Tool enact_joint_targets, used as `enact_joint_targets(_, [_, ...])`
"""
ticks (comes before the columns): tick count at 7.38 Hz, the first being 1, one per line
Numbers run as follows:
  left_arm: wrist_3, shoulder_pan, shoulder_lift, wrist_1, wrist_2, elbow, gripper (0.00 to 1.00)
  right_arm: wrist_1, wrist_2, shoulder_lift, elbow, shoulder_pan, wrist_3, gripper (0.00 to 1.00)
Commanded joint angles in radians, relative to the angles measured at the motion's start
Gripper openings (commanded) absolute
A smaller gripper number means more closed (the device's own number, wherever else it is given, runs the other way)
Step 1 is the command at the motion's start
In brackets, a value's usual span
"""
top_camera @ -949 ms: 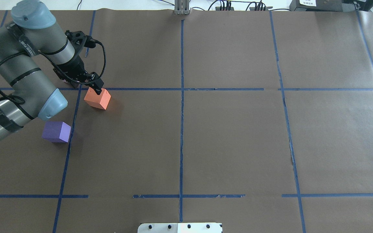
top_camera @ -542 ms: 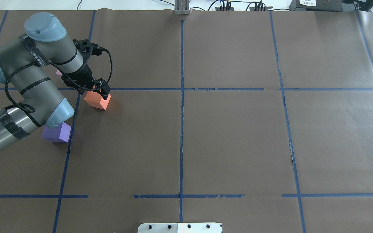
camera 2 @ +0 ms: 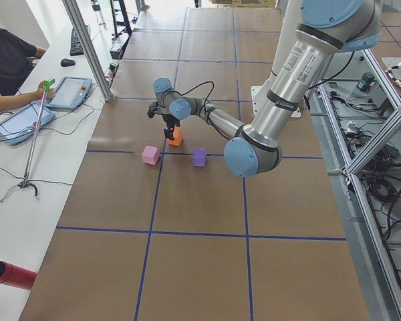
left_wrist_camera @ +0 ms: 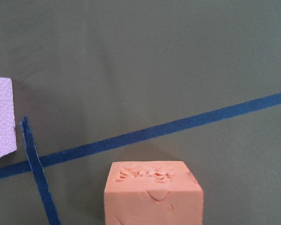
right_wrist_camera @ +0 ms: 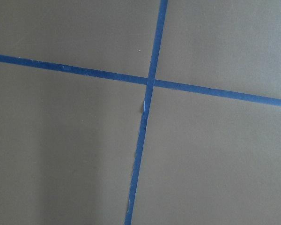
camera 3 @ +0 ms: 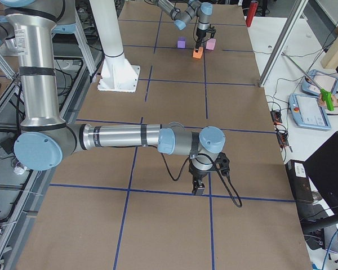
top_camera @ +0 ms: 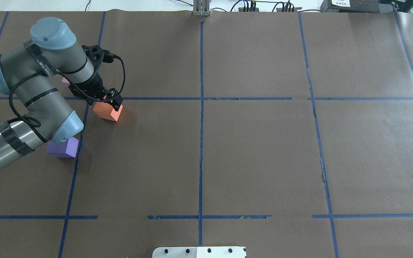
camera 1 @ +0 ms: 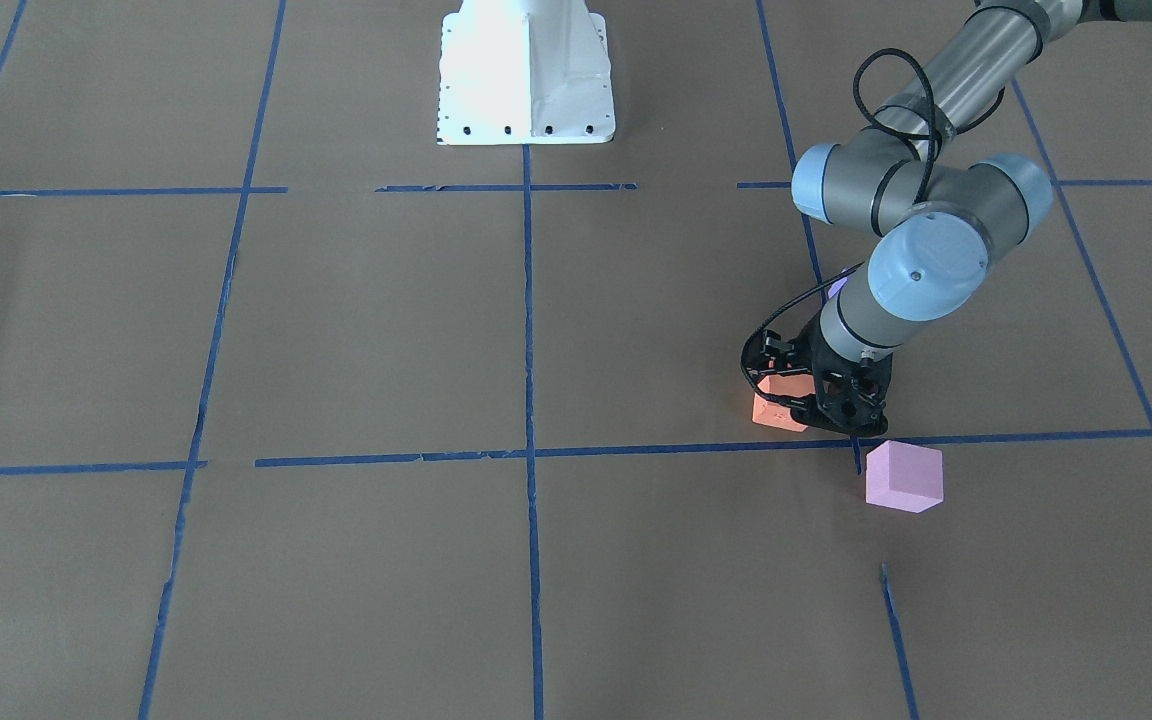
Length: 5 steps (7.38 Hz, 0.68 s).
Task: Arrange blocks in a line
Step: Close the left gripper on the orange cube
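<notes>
No line is formed yet: the orange block (top_camera: 109,114) is straddled by the left claw (top_camera: 107,103), grip state unclear; pink block (camera 1: 903,476) and violet block (top_camera: 65,148) are unaligned

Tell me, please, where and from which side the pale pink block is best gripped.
Take the pale pink block by two opposite side faces, coming straight down from above. It is a cube lying flat on the table. Its top is uncovered and all its sides look free, and the orange block lies apart from it.
</notes>
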Motion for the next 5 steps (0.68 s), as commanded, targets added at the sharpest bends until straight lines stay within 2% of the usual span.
enact_joint_targets(1, [-0.049,0.008,-0.005,-0.065,0.001,0.037,1.00,0.000,0.000,0.000,0.001,0.000,0.000,1.00])
enact_joint_targets(5, [-0.046,0.022,-0.013,-0.065,0.043,0.051,1.00,0.000,0.000,0.000,0.000,0.000,-0.001,1.00])
